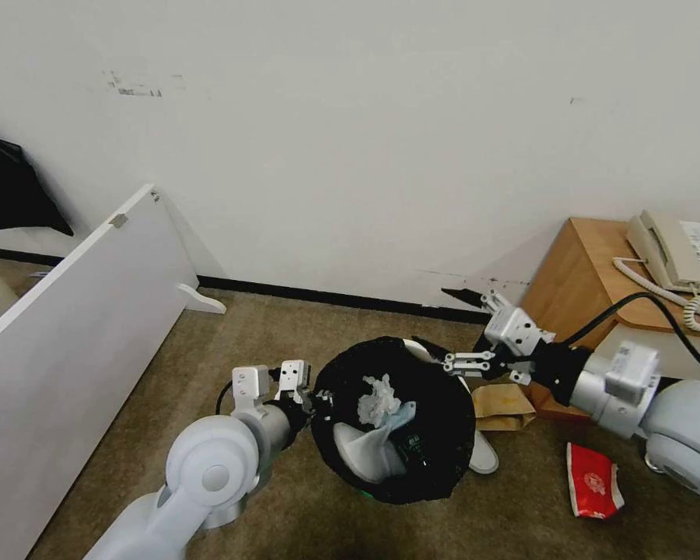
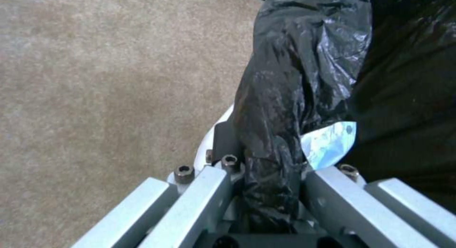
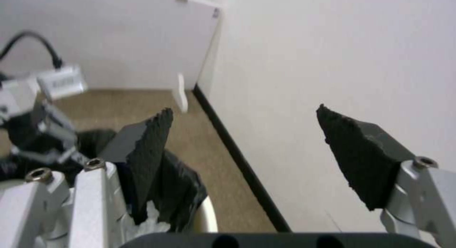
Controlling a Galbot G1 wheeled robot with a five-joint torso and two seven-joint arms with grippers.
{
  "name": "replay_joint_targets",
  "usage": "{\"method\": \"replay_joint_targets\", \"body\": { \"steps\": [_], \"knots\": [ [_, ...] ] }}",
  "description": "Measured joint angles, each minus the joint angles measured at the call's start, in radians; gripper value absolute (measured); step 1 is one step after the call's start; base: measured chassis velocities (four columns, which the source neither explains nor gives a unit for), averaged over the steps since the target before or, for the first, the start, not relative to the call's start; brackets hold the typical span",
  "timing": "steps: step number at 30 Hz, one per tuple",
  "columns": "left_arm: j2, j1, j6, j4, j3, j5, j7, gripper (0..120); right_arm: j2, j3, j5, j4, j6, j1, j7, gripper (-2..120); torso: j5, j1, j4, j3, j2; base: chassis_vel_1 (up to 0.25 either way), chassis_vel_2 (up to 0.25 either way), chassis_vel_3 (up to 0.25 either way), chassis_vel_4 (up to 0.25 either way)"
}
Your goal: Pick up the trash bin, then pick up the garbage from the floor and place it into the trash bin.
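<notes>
Left tool (image 2: 266,191) clamped on trash bin (image 1: 435,467) liner; right tool (image 3: 247,148) wide, beside rim.

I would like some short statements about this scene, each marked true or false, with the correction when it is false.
1. The left claw is shut on the rim of the small round white plastic trash bin lined with a black bag. True.
2. The right claw is shut on a tissue. False: it is open and holds nothing.
3. A crumpled white tissue lies inside the bin. True.
4. The flattened red paper cup is inside the bin. False: it lies on the carpet beside it.
</notes>
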State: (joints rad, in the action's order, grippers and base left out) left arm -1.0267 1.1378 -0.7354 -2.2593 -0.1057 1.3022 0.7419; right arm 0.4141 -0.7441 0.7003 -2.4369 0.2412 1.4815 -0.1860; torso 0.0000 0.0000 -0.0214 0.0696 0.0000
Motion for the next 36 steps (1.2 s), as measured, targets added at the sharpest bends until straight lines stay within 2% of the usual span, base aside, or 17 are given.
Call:
{"method": "replay_joint_targets", "body": {
  "steps": [5, 7, 8, 11, 12, 16, 19, 20, 22, 23, 25, 32, 36],
  "knots": [
    [0.018, 0.027, 0.0, -0.024, -0.018, 0.004, 0.006, 2, 0.028, -0.128, 0.073, -0.044, -0.014, 0.122, 0.014, 82, 0.0, 0.0, -0.0003, 0.0, 0.0, 0.0, 0.0, 0.0, 0.0],
    [0.044, 0.047, 0.002, -0.039, -0.031, 0.01, 0.013, 2, 0.05, -0.208, 0.11, -0.063, -0.02, 0.215, 0.022, 82, 0.0, 0.0, -0.0002, 0.0, 0.0, 0.0, 0.0, 0.0, 0.0],
    [0.044, 0.047, 0.002, -0.039, -0.031, 0.01, 0.013, 2, 0.05, -0.208, 0.11, -0.063, -0.02, 0.215, 0.022, 82, 0.0, 0.0, -0.0002, 0.0, 0.0, 0.0, 0.0, 0.0, 0.0],
    [0.097, 0.06, 0.013, -0.048, -0.04, 0.011, 0.013, 2, 0.094, -0.272, 0.124, -0.066, -0.023, 0.32, 0.053, 82, 0.0, 0.0, 0.0, 0.0, 0.0, 0.0, 0.0, 0.0, 0.0],
    [0.097, 0.06, 0.013, -0.048, -0.04, 0.011, 0.013, 2, 0.094, -0.272, 0.124, -0.066, -0.023, 0.32, 0.053, 82, 0.0, 0.0, 0.0, 0.0, 0.0, 0.0, 0.0, 0.0, 0.0],
    [0.119, 0.065, 0.033, -0.055, -0.055, -0.005, 0.02, 2, 0.173, -0.307, 0.092, -0.066, -0.023, 0.401, 0.059, 83, 0.0001, 0.0, -0.0002, 0.0, 0.0, 0.0, 0.0, 0.0, 0.0],
    [0.118, 0.067, 0.042, -0.055, -0.066, -0.006, 0.031, 2, 0.238, -0.334, 0.019, -0.066, -0.029, 0.465, 0.031, 85, -0.0002, 0.0, -0.0004, 0.0, 0.0, 0.0, 0.0, 0.0, 0.0],
    [0.118, 0.067, 0.042, -0.055, -0.066, -0.006, 0.031, 2, 0.238, -0.334, 0.019, -0.066, -0.029, 0.465, 0.031, 85, -0.0002, 0.0, -0.0004, 0.0, 0.0, 0.0, 0.0, 0.0, 0.0],
    [0.108, 0.073, 0.044, -0.053, -0.075, -0.008, 0.039, 2, 0.306, -0.34, -0.057, -0.06, -0.036, 0.506, 0.015, 92, 0.0001, 0.0, -0.0002, 0.0, 0.0, 0.0, 0.0, 0.0, 0.0],
    [0.108, 0.073, 0.044, -0.053, -0.075, -0.008, 0.039, 2, 0.306, -0.34, -0.057, -0.06, -0.036, 0.506, 0.015, 92, 0.0001, 0.0, -0.0002, 0.0, 0.0, 0.0, 0.0, 0.0, 0.0],
    [0.083, 0.079, 0.045, -0.048, -0.077, -0.014, 0.043, 2, 0.356, -0.33, -0.129, -0.035, -0.047, 0.536, 0.006, 97, 0.0, 0.0, -0.0002, 0.0, 0.0, 0.0, 0.0, 0.0, 0.0],
    [0.044, 0.08, 0.045, -0.047, -0.073, -0.029, 0.049, 2, 0.412, -0.266, -0.198, 0.034, -0.048, 0.527, 0.028, 99, -0.0001, 0.0, -0.0001, 0.0, 0.0, 0.0, 0.0, 0.0, 0.0],
    [0.035, 0.085, 0.045, -0.046, -0.08, -0.037, 0.05, 2, 0.431, -0.202, -0.21, 0.077, 0.004, 0.486, 0.101, 100, 0.0, 0.0, -0.0002, 0.0, 0.0, 0.0, 0.0, 0.0, 0.0]
  ]
}}
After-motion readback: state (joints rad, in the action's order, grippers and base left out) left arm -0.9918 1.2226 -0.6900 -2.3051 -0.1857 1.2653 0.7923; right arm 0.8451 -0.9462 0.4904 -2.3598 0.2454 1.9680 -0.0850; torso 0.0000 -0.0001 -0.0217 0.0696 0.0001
